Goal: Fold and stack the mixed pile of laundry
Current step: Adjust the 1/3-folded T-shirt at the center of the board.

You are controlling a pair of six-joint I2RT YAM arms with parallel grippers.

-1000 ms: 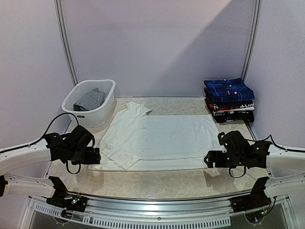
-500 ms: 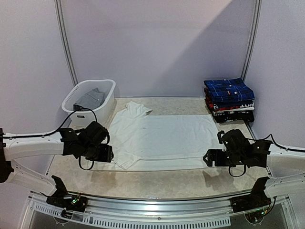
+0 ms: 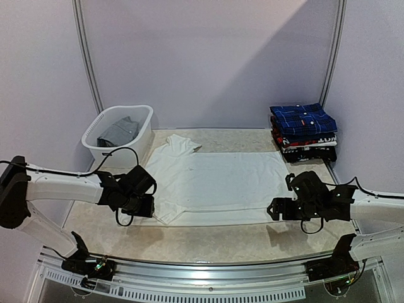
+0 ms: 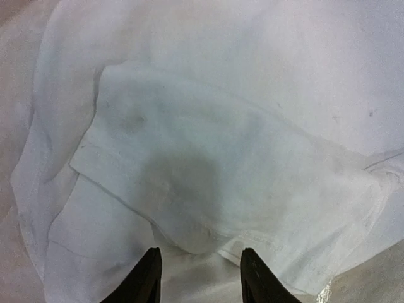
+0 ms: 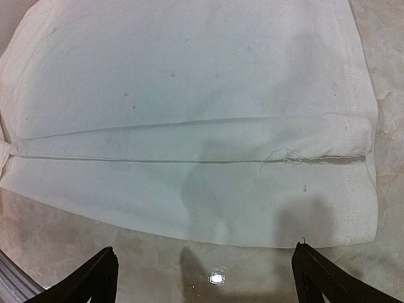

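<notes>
Near left: left gripper (image 3: 140, 203) down low on near-left corner of white shirt (image 3: 214, 180), right over the folded-in sleeve (image 4: 221, 164). Jaws partway apart, sleeve edge btwn the tips in wrist view. Pinching cloth or just above it, cannot tell.

Near right: right gripper (image 3: 276, 208) at shirt's near-right corner. Jaws spread wide, released, nothing in them. Tips over bare tabletop (image 3: 208, 243) just near of the shirt's near edge. Bit of loose thread (image 5: 284, 156) at the fold line, right side.

Mid: white shirt spread flat across tabletop, neck end pointing far-left, bottom end to the right. Near long side folded over, crease running left-right.

Far left: white slotted basket (image 3: 134, 150) just beside the shirt's neck end, grey garment (image 3: 118, 131) crumpled inside.

Far right: stack (image 3: 307, 144) of folded garments in the corner, well apart from basket. Dark blue plaid shirt (image 3: 303, 118) on top, red, black & white layers under it.
</notes>
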